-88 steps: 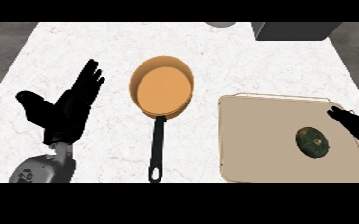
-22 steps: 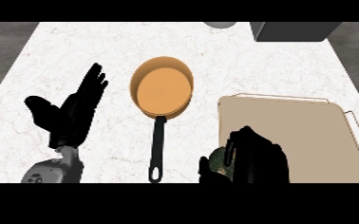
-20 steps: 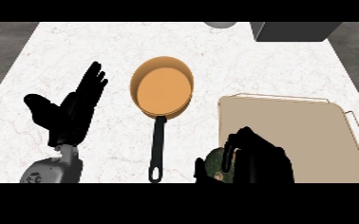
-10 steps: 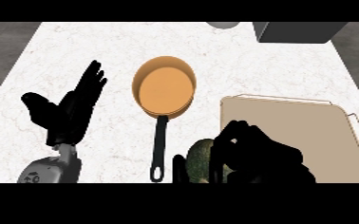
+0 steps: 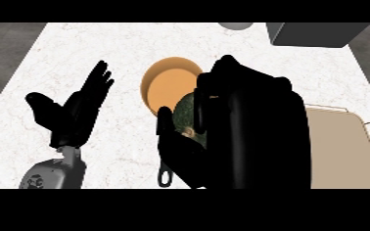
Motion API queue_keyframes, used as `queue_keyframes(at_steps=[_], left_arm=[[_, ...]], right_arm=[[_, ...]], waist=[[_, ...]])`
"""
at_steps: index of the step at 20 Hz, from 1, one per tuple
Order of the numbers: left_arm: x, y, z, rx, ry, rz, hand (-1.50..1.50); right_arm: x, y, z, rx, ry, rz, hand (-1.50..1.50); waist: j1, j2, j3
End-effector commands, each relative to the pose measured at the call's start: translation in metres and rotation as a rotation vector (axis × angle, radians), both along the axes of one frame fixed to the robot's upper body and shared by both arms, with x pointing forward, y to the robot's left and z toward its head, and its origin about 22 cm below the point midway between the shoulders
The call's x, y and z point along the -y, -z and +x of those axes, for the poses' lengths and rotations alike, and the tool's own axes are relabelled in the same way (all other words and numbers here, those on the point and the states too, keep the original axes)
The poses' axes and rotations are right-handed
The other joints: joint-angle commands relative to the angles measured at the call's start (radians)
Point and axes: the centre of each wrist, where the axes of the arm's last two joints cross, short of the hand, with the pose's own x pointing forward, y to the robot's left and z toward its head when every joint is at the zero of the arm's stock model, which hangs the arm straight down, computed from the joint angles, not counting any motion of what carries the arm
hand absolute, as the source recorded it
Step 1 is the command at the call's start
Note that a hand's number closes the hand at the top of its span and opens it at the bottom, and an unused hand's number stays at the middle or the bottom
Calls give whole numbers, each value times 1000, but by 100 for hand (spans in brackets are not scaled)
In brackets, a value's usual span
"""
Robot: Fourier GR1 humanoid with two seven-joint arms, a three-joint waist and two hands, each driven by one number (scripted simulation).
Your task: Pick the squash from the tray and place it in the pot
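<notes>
Spanning the view is a white marbled counter (image 5: pixel 123 44), with a grey box (image 5: pixel 311 33) at its far edge. The squash (image 5: pixel 189 120) is being gripped in the curled right hand (image 5: pixel 249 127), above the orange pan (image 5: pixel 168 85), beside the tray (image 5: pixel 339 147). The left hand (image 5: pixel 72 110) is being held open.

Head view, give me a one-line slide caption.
Right robot hand carries the squash over the pan; left robot hand rests open.

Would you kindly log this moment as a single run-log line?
right hand: shut on squash, over pan handle | left hand: open, resting at left | pan: empty | tray: squash gone
</notes>
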Motion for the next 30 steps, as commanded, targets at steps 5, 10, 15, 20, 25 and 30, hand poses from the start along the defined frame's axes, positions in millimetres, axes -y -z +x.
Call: queue_keyframes(at_steps=[5, 10, 15, 20, 25, 30], left_arm=[[11, 14, -5, -4, 13, -10, 0], [18, 0, 4, 12, 22, 3, 0], [14, -7, 1, 10, 31, -13, 0], [3, 3, 0, 7, 24, 5, 0], [9, -3, 9, 28, 28, -5, 0], [0, -4, 3, 17, 6, -3, 0]], right_arm=[[-22, -39, 61, -182, 214, 95, 150], [-35, -34, 102, -240, 209, 104, 150], [-48, -11, 135, -348, 168, 95, 150], [-31, 3, 140, -433, 213, 353, -150], [-29, 10, 150, -418, 135, 528, -150], [-27, 12, 146, -126, 99, 666, -150]], waist=[[12, 4, 1], [2, 9, 3], [22, 12, 4], [26, 10, 4], [23, 12, 4], [8, 5, 5]])
